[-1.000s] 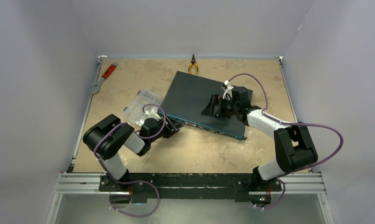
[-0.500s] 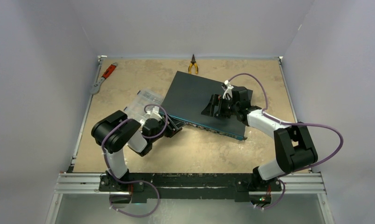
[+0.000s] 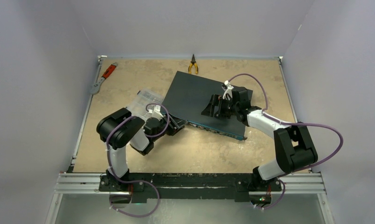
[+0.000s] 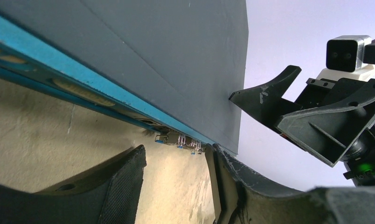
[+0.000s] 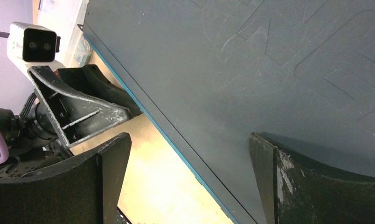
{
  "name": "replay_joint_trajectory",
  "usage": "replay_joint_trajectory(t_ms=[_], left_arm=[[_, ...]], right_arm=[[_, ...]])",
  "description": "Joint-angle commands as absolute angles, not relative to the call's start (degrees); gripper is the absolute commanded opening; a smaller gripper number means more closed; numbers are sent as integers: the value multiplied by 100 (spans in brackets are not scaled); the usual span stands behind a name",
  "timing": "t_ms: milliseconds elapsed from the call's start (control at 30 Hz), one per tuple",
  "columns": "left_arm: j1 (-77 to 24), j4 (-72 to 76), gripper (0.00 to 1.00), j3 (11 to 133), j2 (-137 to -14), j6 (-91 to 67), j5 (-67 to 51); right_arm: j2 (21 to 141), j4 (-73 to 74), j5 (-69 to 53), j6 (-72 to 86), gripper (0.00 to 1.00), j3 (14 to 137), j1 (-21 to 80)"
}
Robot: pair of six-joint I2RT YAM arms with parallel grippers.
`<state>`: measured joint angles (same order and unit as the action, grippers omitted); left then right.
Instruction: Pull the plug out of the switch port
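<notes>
The dark-teal switch (image 3: 190, 95) lies flat and angled in the middle of the tan table (image 3: 251, 154), its blue port face toward the arms. The right gripper (image 3: 210, 106) stands wide open over the switch's top, holding nothing. The left gripper (image 4: 175, 161) has its 2 fingers apart around a small clear plug (image 4: 178, 140) at the port face; contact is unclear.

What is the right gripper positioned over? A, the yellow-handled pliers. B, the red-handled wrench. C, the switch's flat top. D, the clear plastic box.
C: the top view shows the open right gripper over the dark top face of the switch.
</notes>
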<state>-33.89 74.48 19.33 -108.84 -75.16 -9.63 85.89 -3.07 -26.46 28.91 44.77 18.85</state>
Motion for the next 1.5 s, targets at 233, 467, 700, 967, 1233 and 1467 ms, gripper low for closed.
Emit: replay_joint_trajectory(t_ms=[233,467,700,967,1233,1467], left_arm=[[-3412,8463,42,2175,-11514,-7825,-1140],[-3411,8607,26,2218,-11684,-7917,-1134],[-3410,8824,23,2202,-11859,-7975,-1105],[-3401,8921,9,2239,-11921,-7990,-1045],[-3401,9097,0,2119,-11922,-8045,-962],[-3410,9265,0,1893,-11708,-8051,-999]], right_arm=[[8629,-430,-2592,2795,99,4545,1918],[8684,-447,-2606,2804,99,4537,1916],[8697,-448,-2619,2786,98,4496,1919],[8676,-446,-2609,2777,98,4456,1921],[8649,-453,-2610,2795,98,4404,1925],[8601,-436,-2603,2804,99,4377,1917]])
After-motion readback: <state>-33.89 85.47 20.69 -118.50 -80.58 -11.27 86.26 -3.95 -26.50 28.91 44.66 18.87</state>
